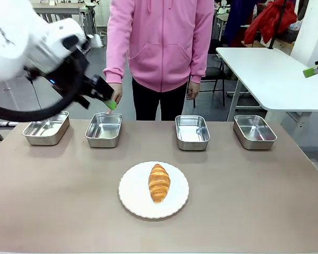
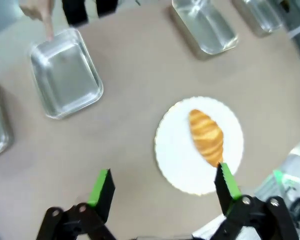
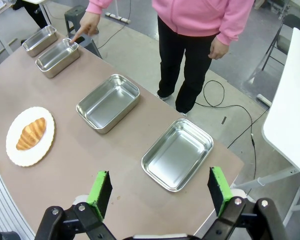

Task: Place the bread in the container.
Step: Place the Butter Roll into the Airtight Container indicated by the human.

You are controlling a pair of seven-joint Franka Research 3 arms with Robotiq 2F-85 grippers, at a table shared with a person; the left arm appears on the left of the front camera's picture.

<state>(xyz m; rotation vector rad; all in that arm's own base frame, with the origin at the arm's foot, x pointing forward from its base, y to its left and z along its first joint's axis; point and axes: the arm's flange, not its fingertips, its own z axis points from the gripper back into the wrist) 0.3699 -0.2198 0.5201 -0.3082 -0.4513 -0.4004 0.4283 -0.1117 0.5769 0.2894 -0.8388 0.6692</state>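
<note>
The bread (image 1: 159,182) (image 2: 206,136) (image 3: 31,133), a golden-brown croissant, lies on a round white plate (image 1: 132,197) at the table's middle front. A person's finger (image 1: 114,103) (image 3: 82,32) points at the container (image 1: 104,128) (image 2: 65,75) (image 3: 57,55), the second steel pan from the left in the far row. My left gripper (image 1: 107,100) (image 2: 163,175) hangs open high above the table, well short of that pan and the finger, holding nothing. My right gripper (image 1: 314,70) (image 3: 159,175) is open and high off the table's right end.
Three more identical steel pans stand in the far row: one at far left (image 1: 46,128), two right of centre (image 1: 192,132) (image 1: 254,131). A person in pink stands at the far edge. A white side table (image 1: 275,74) is at back right.
</note>
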